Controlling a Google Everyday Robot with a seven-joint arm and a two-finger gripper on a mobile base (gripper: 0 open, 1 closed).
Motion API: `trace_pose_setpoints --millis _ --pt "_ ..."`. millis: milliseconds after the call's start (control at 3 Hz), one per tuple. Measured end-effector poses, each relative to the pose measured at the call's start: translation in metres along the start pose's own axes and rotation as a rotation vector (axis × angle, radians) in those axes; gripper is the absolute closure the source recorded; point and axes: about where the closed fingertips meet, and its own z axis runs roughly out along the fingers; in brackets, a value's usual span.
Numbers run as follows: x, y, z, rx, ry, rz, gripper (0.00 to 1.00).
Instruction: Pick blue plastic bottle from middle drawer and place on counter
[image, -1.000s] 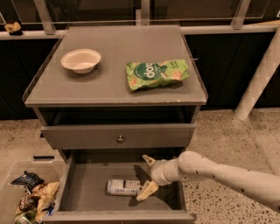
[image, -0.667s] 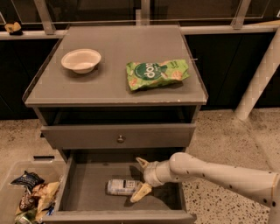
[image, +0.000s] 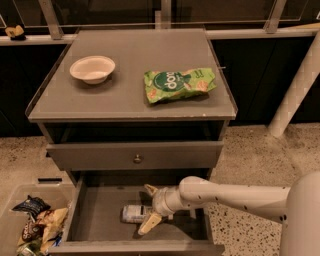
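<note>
Speckled flooring surrounds a grey cabinet whose counter (image: 125, 100) carries a white bowl (image: 92, 68) and a green snack bag (image: 180, 85). Below, you see the middle drawer (image: 97, 222) standing open, with the blue plastic bottle (image: 132, 213) lying on its side on the floor of it. Your gripper (image: 149, 208) sits inside the drawer at the bottle's right end, fingers spread apart and grasping nothing.

Keeps the gripper (image: 149, 207), spread wide, inside the middle drawer (image: 100, 220), just beside the blue plastic bottle (image: 133, 213) lying on its floor.
</note>
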Motion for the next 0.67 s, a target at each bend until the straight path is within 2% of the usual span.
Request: trace_pose_setpoints --millis 333,667 --pt "0.0174 0.0119 0.0548 -0.045 0.041 0.038 0.0" --pt "0.0149 0.0125 0.0544 -0.047 0.041 0.037 0.0"
